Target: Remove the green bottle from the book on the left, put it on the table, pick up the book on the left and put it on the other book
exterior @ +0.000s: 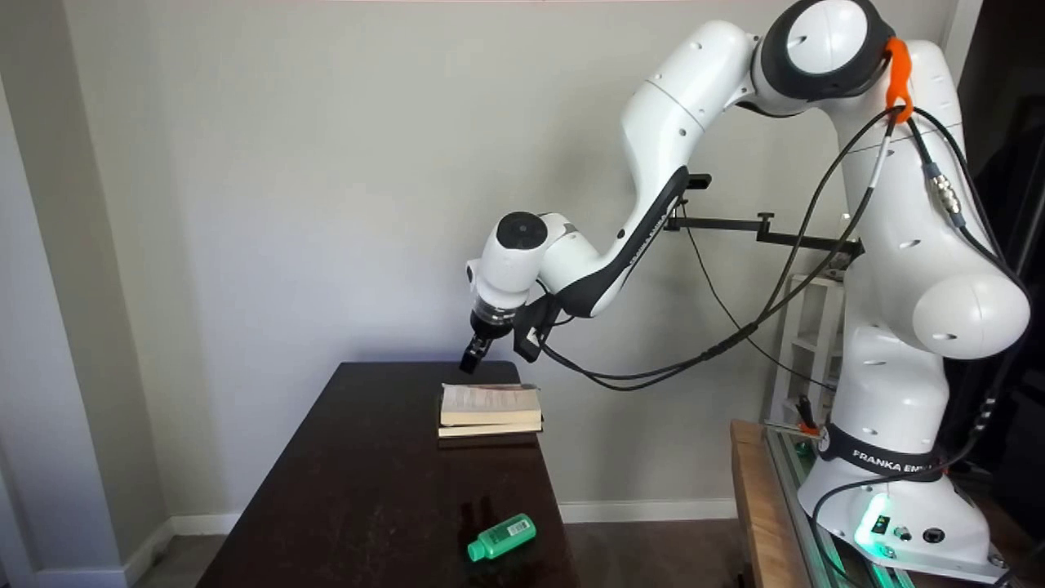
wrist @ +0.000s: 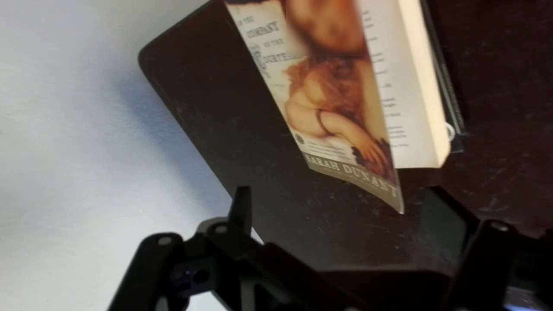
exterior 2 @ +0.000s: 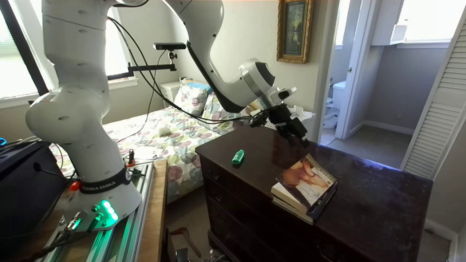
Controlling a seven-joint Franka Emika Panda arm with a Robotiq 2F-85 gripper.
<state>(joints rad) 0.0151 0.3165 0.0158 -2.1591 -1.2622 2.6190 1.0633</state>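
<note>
Probably done stacking: with tool (wrist: pixel 338 190) spread wide and empty, lift gently clear of the stacked books (exterior: pixel 490 411) below without snagging the raised cover (wrist: pixel 328 106); leave the bottle (exterior: pixel 502 537) on the tabletop (exterior: pixel 367 490), well apart from the tool.

The white arm (exterior: pixel 665 122) arches over and down, its tilted black pincer (wrist: pixel 338 192) spread wide.

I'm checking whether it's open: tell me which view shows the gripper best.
The wrist view. The gripper is large and close there, its two fingers plainly apart. Both exterior views show it small and dark, the gap harder to judge.
</note>
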